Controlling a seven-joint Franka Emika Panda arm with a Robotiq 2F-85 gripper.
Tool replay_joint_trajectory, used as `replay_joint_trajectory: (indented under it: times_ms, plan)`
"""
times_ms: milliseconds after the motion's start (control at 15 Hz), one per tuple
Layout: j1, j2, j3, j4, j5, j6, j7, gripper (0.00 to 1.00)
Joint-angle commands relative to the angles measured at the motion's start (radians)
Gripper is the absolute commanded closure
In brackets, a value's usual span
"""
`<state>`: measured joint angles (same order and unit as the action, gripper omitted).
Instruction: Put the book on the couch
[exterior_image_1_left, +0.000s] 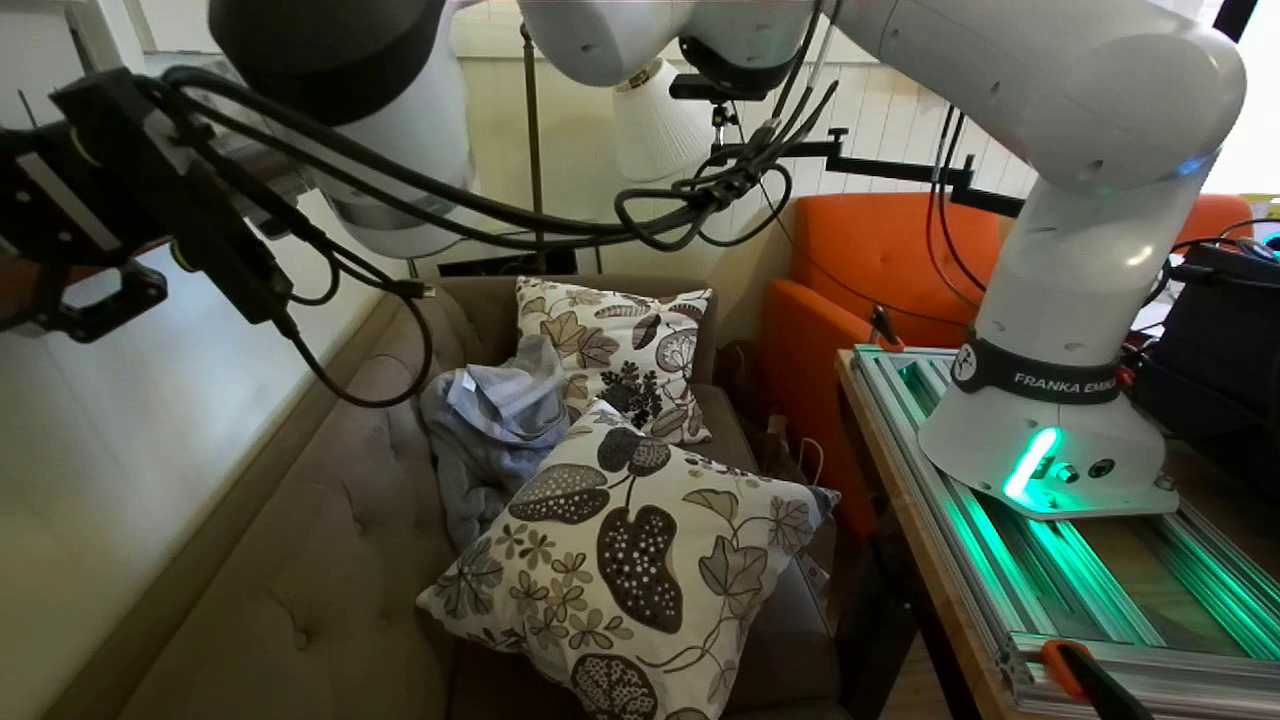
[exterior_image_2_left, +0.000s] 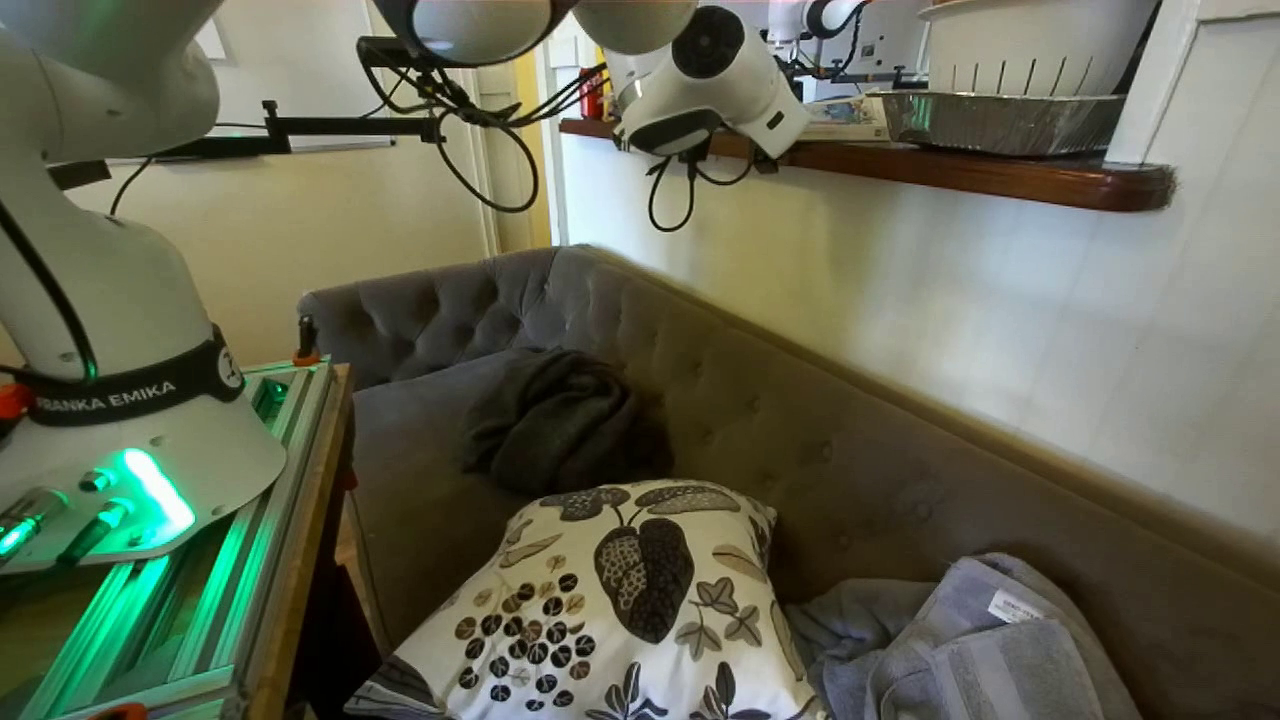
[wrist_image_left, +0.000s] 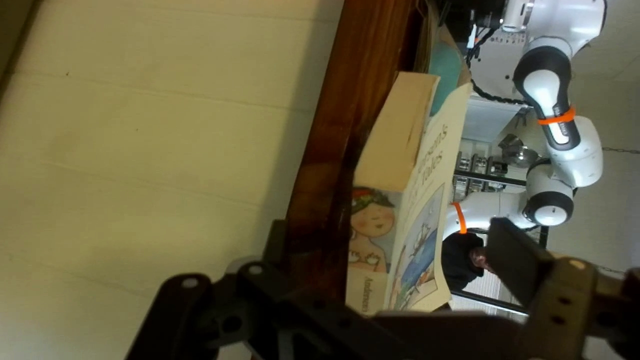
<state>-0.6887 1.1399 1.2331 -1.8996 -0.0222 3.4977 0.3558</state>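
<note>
Two fingers (wrist_image_left: 520, 260) stand wide apart on our gripper (wrist_image_left: 390, 237), released and grasping nothing, with the book (wrist_image_left: 415, 200) lined up with the gap in the wrist view; we cannot tell whether either finger touches it. The book lies on the shelf (wrist_image_left: 330, 125), apparently flat, spine toward the camera and cover up. We judge the step in hand to be the grasp, with the carry and the placing yet to do. The finger on the shelf side overlaps the wood in our line of sight, so it may knock the edge if we drive straight in; better that we check its height first and go slowly. The cover looks bowed at its edge, so we want both pads well over the whole block of pages, or the cover alone may come away in our grip. With it gripped, we should lift a little before drawing back, so the book does not scrape. In an exterior view the foil tray (exterior_image_2_left: 1000, 130) sits farther along the shelf, and we ought not to swing toward it. Below is the couch (exterior_image_2_left: 850, 470), bearing a pillow (exterior_image_2_left: 640, 600), a dark cloth (exterior_image_2_left: 560, 420) and a towel (exterior_image_2_left: 1000, 650). The seat beside the cloth looks to us the flattest place; there we would lower the book and let go only when it rests.
</note>
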Motion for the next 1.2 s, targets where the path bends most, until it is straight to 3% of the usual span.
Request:
replay_joint_trajectory:
  times_ms: [0,200,467,667,800,867,1000,1133]
  plan:
    - [0.009,0.114,0.05,0.046,-0.045,0.054,-0.018,0.0]
    - [0.009,0.186,0.093,0.066,-0.089,0.059,-0.017,0.01]
    - [0.009,0.252,0.134,0.082,-0.114,0.043,-0.025,0.26]
    - [0.008,0.287,0.151,0.087,-0.116,0.039,-0.035,0.26]
    - [0.006,0.306,0.159,0.089,-0.119,0.035,-0.04,0.31]
    - [0.005,0.316,0.164,0.09,-0.122,0.034,-0.043,0.38]
    - [0.002,0.331,0.174,0.088,-0.123,0.03,-0.051,0.66]
    - [0.001,0.321,0.169,0.085,-0.102,0.028,-0.05,0.81]
